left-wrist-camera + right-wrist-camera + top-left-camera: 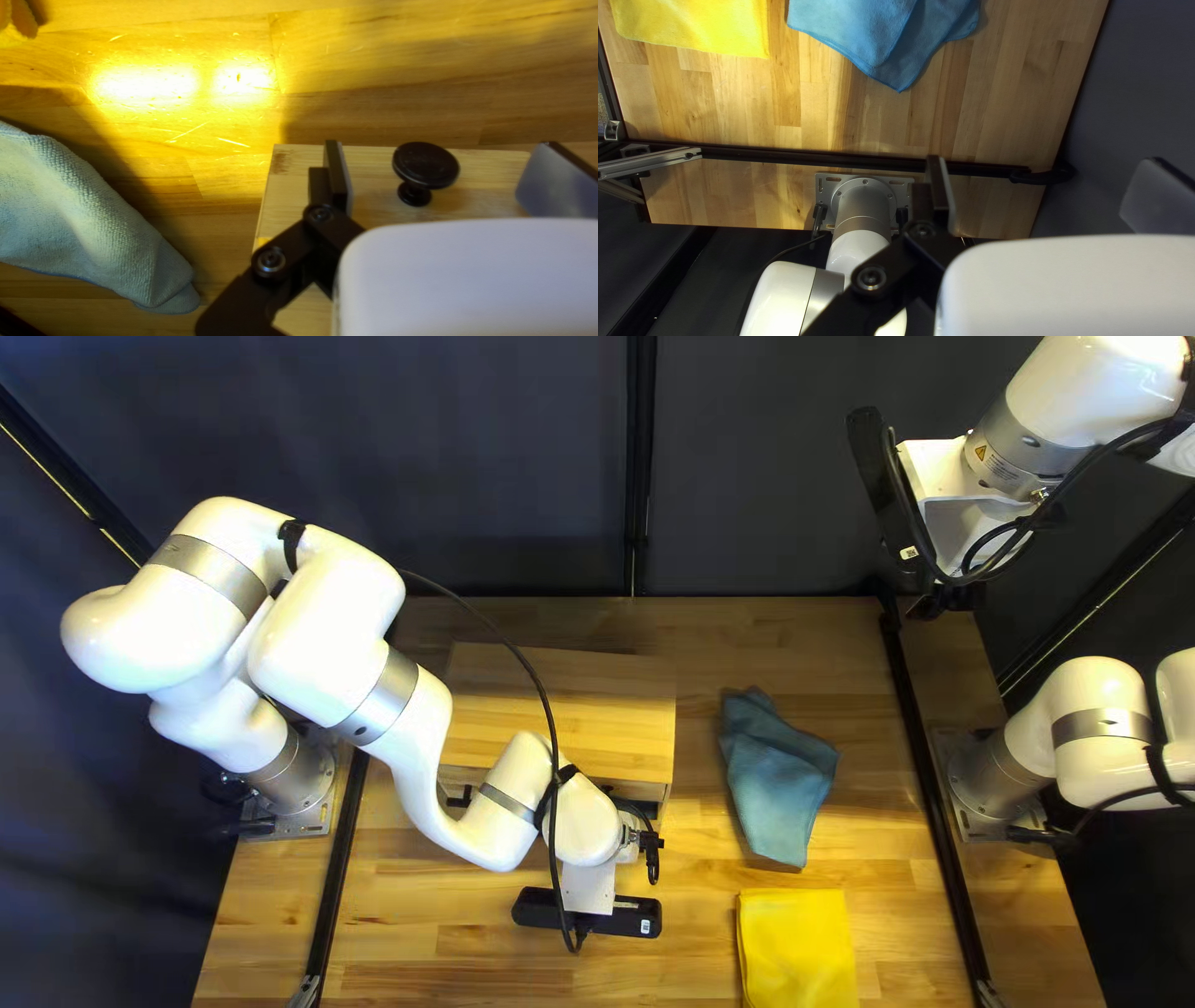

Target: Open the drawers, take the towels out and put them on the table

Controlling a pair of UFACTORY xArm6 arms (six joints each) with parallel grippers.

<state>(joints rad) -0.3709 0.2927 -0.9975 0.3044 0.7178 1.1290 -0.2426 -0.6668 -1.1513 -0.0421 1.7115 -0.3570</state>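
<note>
See L gripper (441,156) wide open, empty, knob (425,165) between fingers. R gripper (1048,186) likewise wide open, empty, above table (738,116) edge. Find blue towel (775,775) on table at 3 o'clock of drawer (569,709), yellow towel (795,943) at 6 o'clock of blue.

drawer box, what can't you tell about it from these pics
- Top left view: the left arm covers the front of the drawer box, so how many drawers it has, and whether any is open, stays hidden.
- Left wrist view: only the knob and a strip of wood around it show.
- Right wrist view: the box is out of frame.
- No view looks inside, so a towel left within cannot be ruled out.
</note>
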